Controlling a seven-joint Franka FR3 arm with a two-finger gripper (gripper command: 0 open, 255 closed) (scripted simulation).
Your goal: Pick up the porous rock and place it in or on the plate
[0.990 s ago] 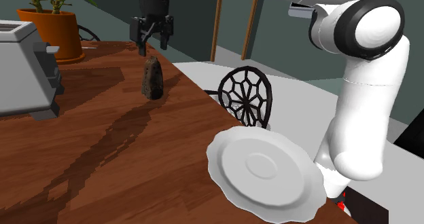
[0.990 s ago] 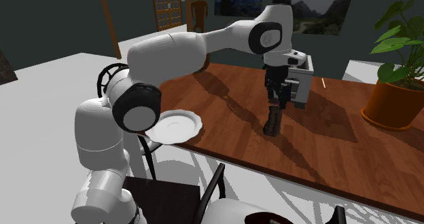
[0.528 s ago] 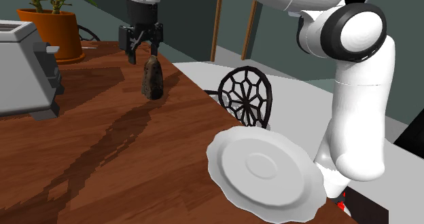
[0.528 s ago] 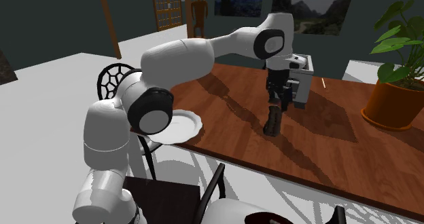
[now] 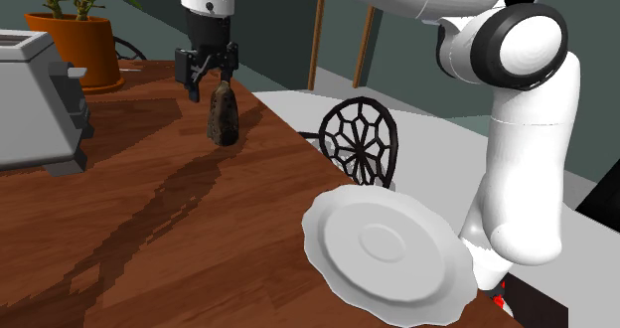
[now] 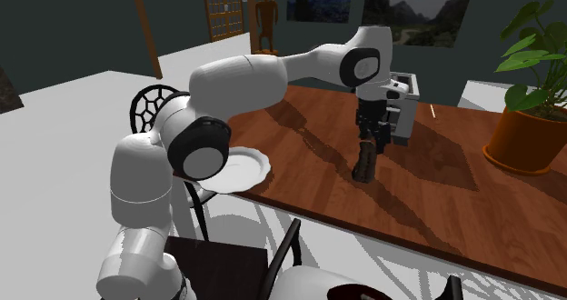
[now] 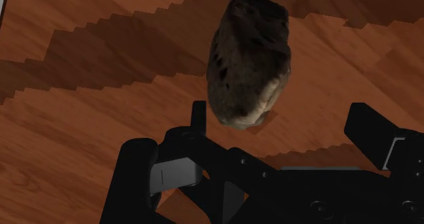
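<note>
Two risks stand out for you here. Your gripper (image 5: pixel 207 75) hangs just above the porous rock (image 5: pixel 223 115), its jaws spread wide and holding nothing. The rock is dark and pitted and stands on end on the wooden table (image 5: pixel 149 237), near the table's edge and well apart from the white plate (image 5: pixel 333 261). In the wrist view the rock (image 7: pixel 248 60) sits closer to one finger (image 7: pixel 198 117) than to the other, not midway. If you descend on this line, that finger could strike the narrow top and topple the tall stone, or the closing jaws could push it sideways before they clamp. The second risk is the plate: it appears to overhang the table's edge, so a rock set on its outer rim might tip it off.
</note>
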